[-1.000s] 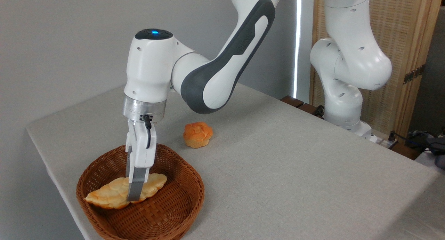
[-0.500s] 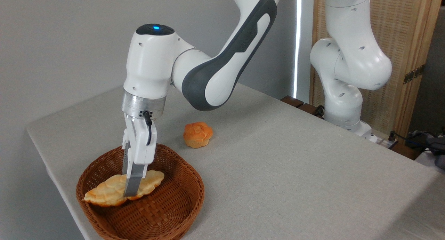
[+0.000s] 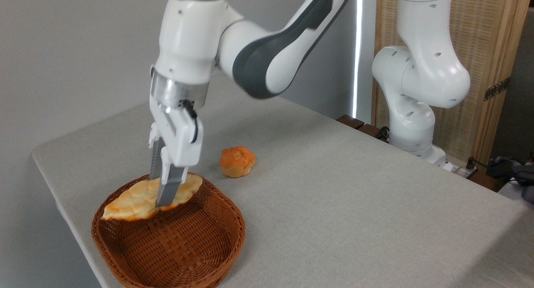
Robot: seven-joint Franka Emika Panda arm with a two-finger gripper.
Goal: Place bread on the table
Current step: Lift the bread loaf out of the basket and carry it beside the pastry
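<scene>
The long, leaf-shaped braided bread [image 3: 133,199], pale gold with browned tips, hangs in the air over the back of the brown wicker basket [image 3: 187,250]. My gripper [image 3: 160,196] is shut on the bread near its middle, fingers pointing down, and holds it roughly level with the basket's rim. The grey cloth-covered table [image 3: 354,204] stretches out to the right of the basket.
A small round orange knotted bun [image 3: 237,160] lies on the table just behind and to the right of the basket. The arm's white base [image 3: 413,133] stands at the table's far right edge. The table's left edge runs close beside the basket.
My gripper has risen with the bread, lifting it off the basket's floor to about rim height. The bun and basket have stayed put.
</scene>
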